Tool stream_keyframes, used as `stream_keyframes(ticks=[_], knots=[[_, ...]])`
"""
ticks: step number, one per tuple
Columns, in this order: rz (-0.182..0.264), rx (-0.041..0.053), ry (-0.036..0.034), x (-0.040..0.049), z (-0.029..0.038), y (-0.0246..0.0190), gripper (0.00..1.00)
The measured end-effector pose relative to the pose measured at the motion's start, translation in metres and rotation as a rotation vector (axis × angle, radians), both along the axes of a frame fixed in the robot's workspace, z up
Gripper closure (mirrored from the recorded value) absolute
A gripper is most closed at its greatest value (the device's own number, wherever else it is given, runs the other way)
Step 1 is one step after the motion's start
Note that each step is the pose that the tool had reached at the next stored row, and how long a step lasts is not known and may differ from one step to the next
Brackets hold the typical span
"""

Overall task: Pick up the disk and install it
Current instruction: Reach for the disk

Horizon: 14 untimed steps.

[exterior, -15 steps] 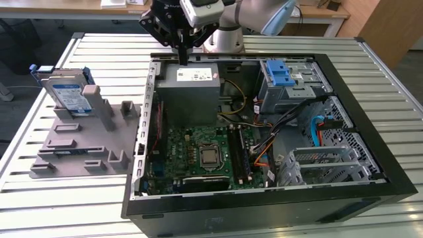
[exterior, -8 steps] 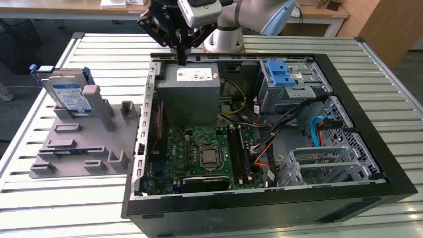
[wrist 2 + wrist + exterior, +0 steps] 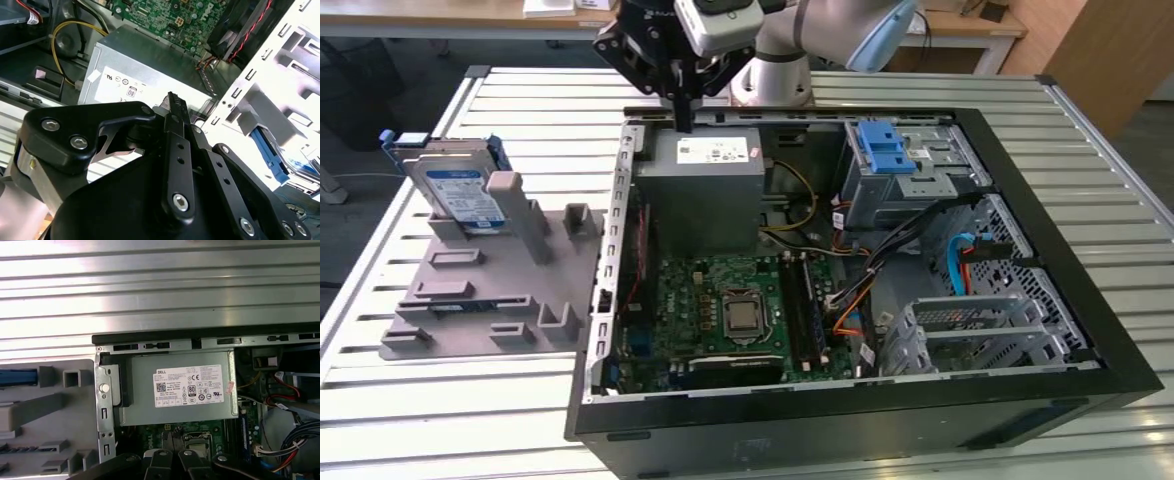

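The disk (image 3: 460,195) stands on edge in a grey holder (image 3: 480,290) on the exterior view's left, beside the open computer case (image 3: 854,400). It is dark, with a blue-and-white label and blue side rails. My gripper (image 3: 680,122) hangs over the case's far edge, just above the grey power supply box (image 3: 700,190) and well apart from the disk. Its black fingers are shut together with nothing between them, as the second wrist view shows (image 3: 172,100). In that view the disk's blue rail (image 3: 269,152) sits in the holder. In the first wrist view a blue edge (image 3: 17,377) shows at the holder.
Inside the case are the green motherboard (image 3: 720,310), a metal drive cage (image 3: 921,175) with a blue latch strip (image 3: 887,150), and loose cables (image 3: 947,260). The case and holder rest on a slatted metal table (image 3: 440,400). The arm's base (image 3: 774,80) stands behind the case.
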<state>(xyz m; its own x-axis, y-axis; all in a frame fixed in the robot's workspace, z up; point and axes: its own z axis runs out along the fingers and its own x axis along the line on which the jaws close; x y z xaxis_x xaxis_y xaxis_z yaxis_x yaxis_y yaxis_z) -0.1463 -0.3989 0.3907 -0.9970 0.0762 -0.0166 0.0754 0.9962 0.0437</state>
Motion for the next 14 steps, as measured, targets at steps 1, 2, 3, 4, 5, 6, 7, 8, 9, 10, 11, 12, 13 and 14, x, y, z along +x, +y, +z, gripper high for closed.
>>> stream_keyframes(ticks=[1,2,3,4,5,6,7,8,9,10,11,12,13,14], knots=[[0.000,0.0000,0.0004,-0.0003,-0.0001,0.0000,0.89],[0.000,0.0001,0.0007,-0.0007,-0.0002,0.0000,0.89],[0.000,0.0001,0.0010,-0.0011,-0.0003,0.0000,0.89],[0.000,0.0001,0.0013,-0.0015,-0.0003,0.0000,0.89],[0.000,0.0000,0.0017,-0.0018,-0.0004,0.0000,0.89],[0.000,0.0001,0.0020,-0.0022,-0.0005,0.0000,0.89],[0.000,0.0001,0.0024,-0.0026,-0.0006,0.0000,0.89],[0.000,0.0000,0.0028,-0.0030,-0.0006,0.0000,0.89],[0.000,0.0000,0.0031,-0.0033,-0.0007,0.0000,0.89],[0.000,0.0001,0.0034,-0.0036,-0.0008,0.0000,0.89],[0.000,0.0001,0.0038,-0.0040,-0.0009,0.0000,0.89],[0.000,0.0000,0.0042,-0.0044,-0.0009,0.0000,0.89],[0.000,0.0000,0.0045,-0.0047,-0.0010,0.0000,0.89],[0.000,0.0000,0.0048,-0.0051,-0.0011,0.0000,0.89]])
